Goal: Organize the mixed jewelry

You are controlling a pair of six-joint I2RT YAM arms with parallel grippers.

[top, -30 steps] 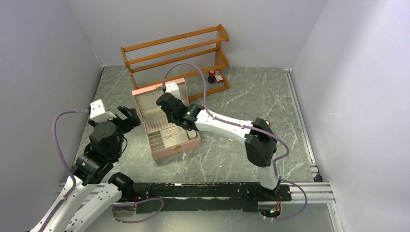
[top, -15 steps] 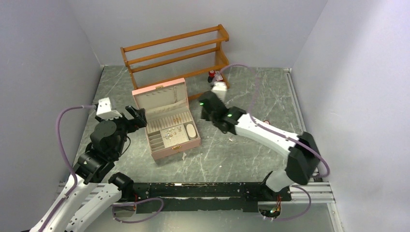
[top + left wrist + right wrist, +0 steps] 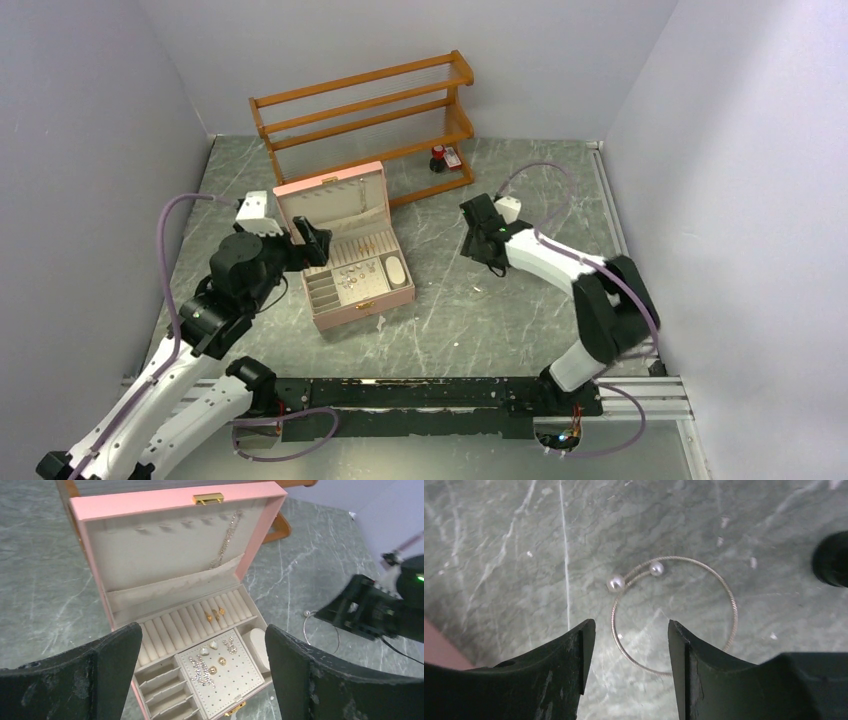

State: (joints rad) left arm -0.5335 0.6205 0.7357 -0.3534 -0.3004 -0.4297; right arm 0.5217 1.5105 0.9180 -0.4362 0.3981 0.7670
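The pink box [image 3: 90,555] stands open, its lid upright with a silver chain [image 3: 227,540] hanging inside. Gold rings [image 3: 215,613] sit in the roll slots, and gold and sparkly earrings [image 3: 212,657] lie on the perforated pad. My left gripper [image 3: 202,645] hovers above the box's front, open wide and empty; in the top view it [image 3: 308,243] is at the box's left side. A thin wire bangle [image 3: 730,597] with two pearl ends lies flat on the table right of the box. My right gripper [image 3: 630,635] is open just above it, straddling its left arc.
A wooden rack [image 3: 365,105] stands at the back with a red-capped black bottle [image 3: 438,158] by its right foot. Grey walls close in the left, back and right. The marble table [image 3: 520,320] runs to a metal rail at the near edge.
My right arm has swung from over the box to the table on its right, and its jaws have spread wider. My left gripper has moved slightly right at the box's side.
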